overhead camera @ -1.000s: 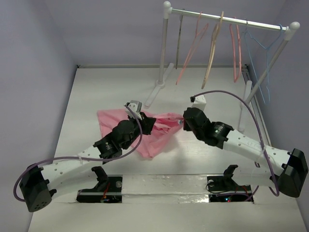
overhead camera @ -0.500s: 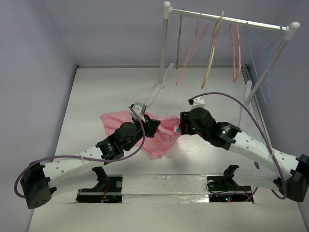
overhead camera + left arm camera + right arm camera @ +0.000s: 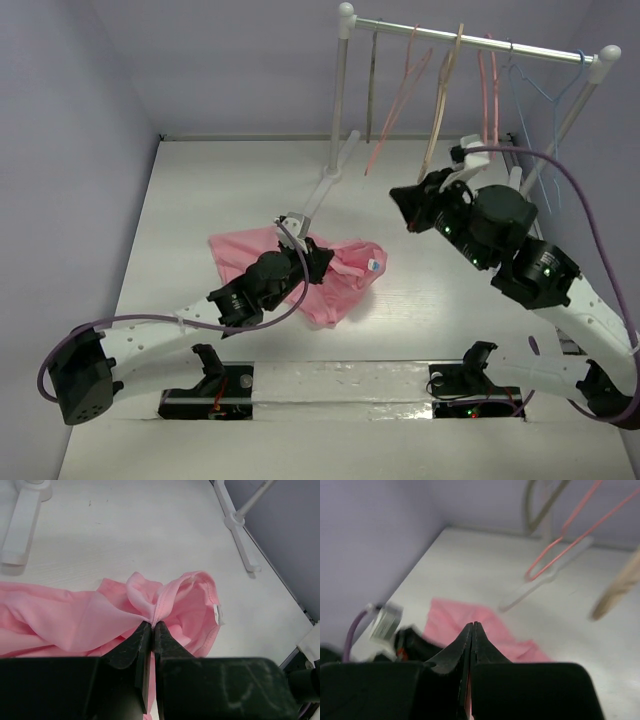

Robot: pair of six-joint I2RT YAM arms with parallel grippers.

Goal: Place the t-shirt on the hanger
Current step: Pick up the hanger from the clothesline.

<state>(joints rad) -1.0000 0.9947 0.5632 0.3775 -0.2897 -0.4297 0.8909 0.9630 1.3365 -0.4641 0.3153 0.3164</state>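
The light-pink t-shirt (image 3: 345, 280) lies crumpled on the white table, its white-and-blue tag (image 3: 373, 265) at its right edge. My left gripper (image 3: 316, 262) is shut on a bunched fold of the shirt; in the left wrist view the fold is pinched at the gripper (image 3: 152, 624), with the t-shirt (image 3: 70, 620) spread to the left and the tag (image 3: 217, 614) to the right. My right gripper (image 3: 403, 210) is shut and empty, raised above the table to the right of the shirt; in the right wrist view its gripper (image 3: 472, 625) sits over the t-shirt (image 3: 452, 617) far below. The light-blue hanger (image 3: 513, 95) hangs at the rack's right end.
A white clothes rack (image 3: 470, 40) stands at the back right, with pink hangers (image 3: 398, 105), a tan wooden hanger (image 3: 438, 115) and its feet (image 3: 325, 185) on the table. Purple walls close in left, back and right.
My right gripper has come off the shirt's right edge and risen up and back-right toward the rack. My left gripper keeps its hold and has shifted slightly right with the shirt.
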